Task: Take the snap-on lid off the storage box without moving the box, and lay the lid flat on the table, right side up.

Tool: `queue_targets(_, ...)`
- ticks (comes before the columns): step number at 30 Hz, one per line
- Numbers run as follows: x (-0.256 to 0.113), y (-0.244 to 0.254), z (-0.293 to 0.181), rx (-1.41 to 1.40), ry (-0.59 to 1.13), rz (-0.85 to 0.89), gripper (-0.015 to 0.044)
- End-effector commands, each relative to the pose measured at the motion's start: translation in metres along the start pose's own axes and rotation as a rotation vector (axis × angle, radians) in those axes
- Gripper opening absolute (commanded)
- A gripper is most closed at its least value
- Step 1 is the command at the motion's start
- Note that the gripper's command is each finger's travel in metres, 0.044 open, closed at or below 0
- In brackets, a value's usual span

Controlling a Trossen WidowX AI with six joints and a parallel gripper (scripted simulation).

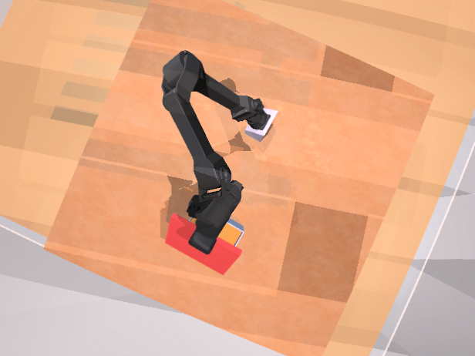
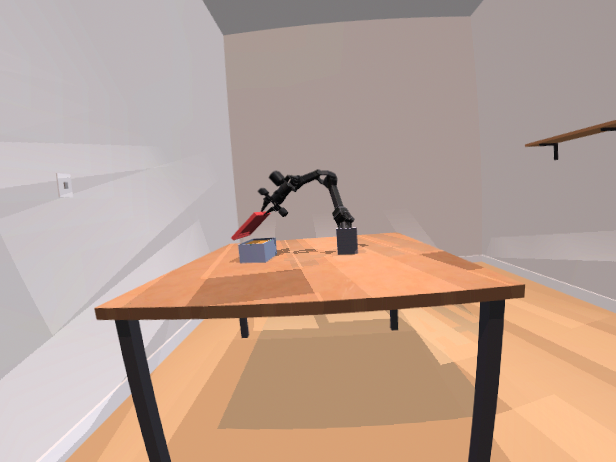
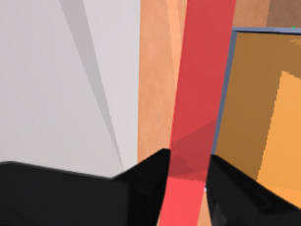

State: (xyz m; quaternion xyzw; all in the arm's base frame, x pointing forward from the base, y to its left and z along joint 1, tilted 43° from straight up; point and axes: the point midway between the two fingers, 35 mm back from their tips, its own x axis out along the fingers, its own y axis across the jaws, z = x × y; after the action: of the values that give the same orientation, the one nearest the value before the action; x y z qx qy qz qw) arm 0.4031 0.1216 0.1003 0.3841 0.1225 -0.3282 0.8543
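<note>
The red lid (image 1: 221,260) (image 2: 250,226) (image 3: 199,88) is off the storage box and hangs steeply tilted in the air, above and beside the box's far-from-base side. My gripper (image 2: 266,212) (image 3: 188,160) is shut on the lid's upper edge, one finger on each face. In the top view the arm hides the fingertips. The blue-grey storage box (image 1: 236,224) (image 2: 253,252) (image 3: 224,100) stands upright on the table, open at the top, with an orange inside. In the exterior view a gap shows between the lid's low edge and the box.
The wooden table (image 1: 328,162) (image 2: 360,280) carries the arm's base block (image 1: 254,133) (image 2: 347,241). The box stands between the base and a table edge, with table surface beyond it. A wall shelf (image 2: 575,135) is far off at the right.
</note>
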Motion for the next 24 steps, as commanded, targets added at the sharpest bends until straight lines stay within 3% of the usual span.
queue_targets(1, -0.004, 0.003, 0.007, 0.002, 0.007, 0.013, 0.0)
queue_targets(24, -0.007, -0.001, 0.053, 0.0, 0.006, 0.012, 0.0)
